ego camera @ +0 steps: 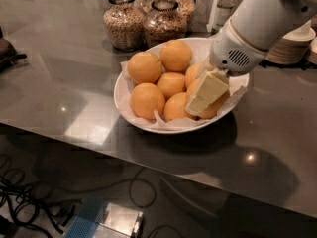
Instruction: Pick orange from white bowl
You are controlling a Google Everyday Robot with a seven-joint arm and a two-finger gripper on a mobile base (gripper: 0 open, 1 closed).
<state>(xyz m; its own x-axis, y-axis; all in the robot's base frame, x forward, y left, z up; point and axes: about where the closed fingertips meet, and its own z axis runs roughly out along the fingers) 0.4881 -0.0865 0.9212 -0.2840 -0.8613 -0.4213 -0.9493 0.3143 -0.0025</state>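
**Steel counter (54, 78), packed white bowl (118, 90): gripper (200, 99) down at the right-hand fruit**

Grey steel filled the camera view, with the white bowl at its middle, lined with crinkled paper (237, 94) and heaped with fruit. The robot's white arm (262, 19) came in over the bowl's right rim, and the gripper slanted down and leftward from there into the bowl's right half. It lay against an orange (217, 108) that was mostly hidden beneath it. This was judged to be the task's fruit, though too little of it showed to be certain. How wide the gripper stood, and whether it had hold of anything, could not be told.

The orange sat directly under and just right of the gripper, so the approach looked all but done. Being round, it offered no long axis to line up with. The other oranges (171, 85) pressed against it on the side toward the bowl's centre, and the bowl's right wall stood close on the other side, leaving little room sideways. Straight up from the bowl looked open. Two grain jars (124, 21) stood just behind the bowl, a stack of saucers (290, 48) lay beyond its right rim, and the counter's near edge ran in front of the bowl.
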